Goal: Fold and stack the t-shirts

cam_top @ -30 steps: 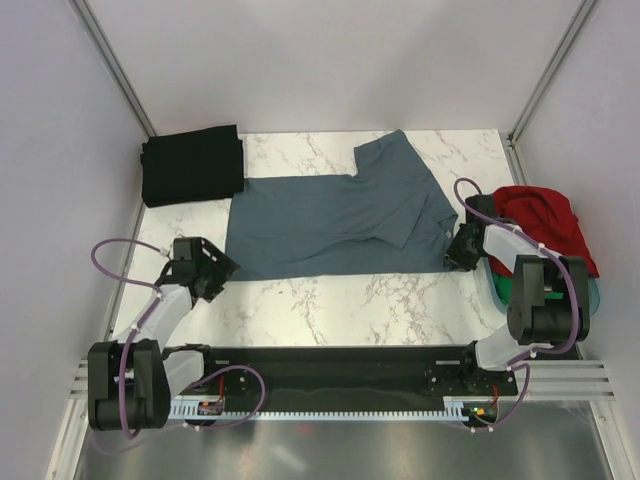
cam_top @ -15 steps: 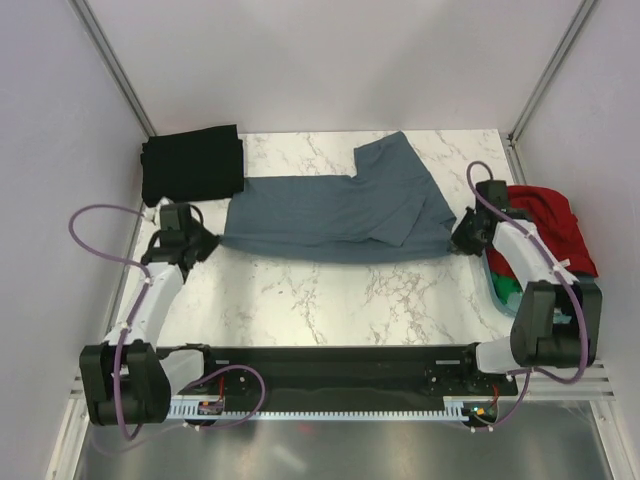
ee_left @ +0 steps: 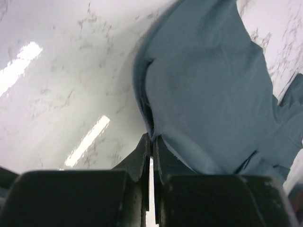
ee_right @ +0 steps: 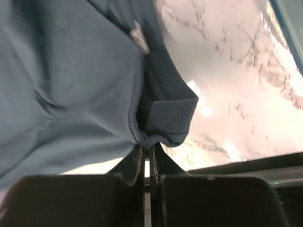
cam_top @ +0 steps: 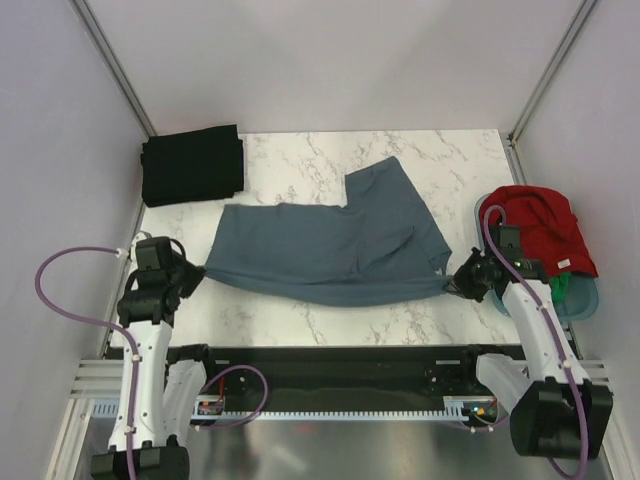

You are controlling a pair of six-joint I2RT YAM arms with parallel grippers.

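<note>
A slate blue-grey t-shirt (cam_top: 330, 245) hangs stretched between both grippers over the marble table (cam_top: 300, 310), its near edge sagging. My left gripper (cam_top: 196, 276) is shut on the shirt's left corner (ee_left: 151, 135). My right gripper (cam_top: 452, 284) is shut on its right corner, by the collar band (ee_right: 168, 118). A folded black t-shirt (cam_top: 192, 165) lies at the far left corner. A red t-shirt (cam_top: 540, 225) sits heaped in the pale blue tub (cam_top: 590, 300) at the right, with a bit of green t-shirt (cam_top: 562, 287) showing under it.
Grey walls with metal posts (cam_top: 115, 70) close in the table on three sides. A black rail (cam_top: 330, 365) with the arm bases runs along the near edge. Purple cables (cam_top: 70, 305) loop off each arm.
Both grippers have closed on the blue-grey shirt's near corners and pulled toward the near edge, lifting that side off the table. The shirt has shifted nearer and hangs taut.
</note>
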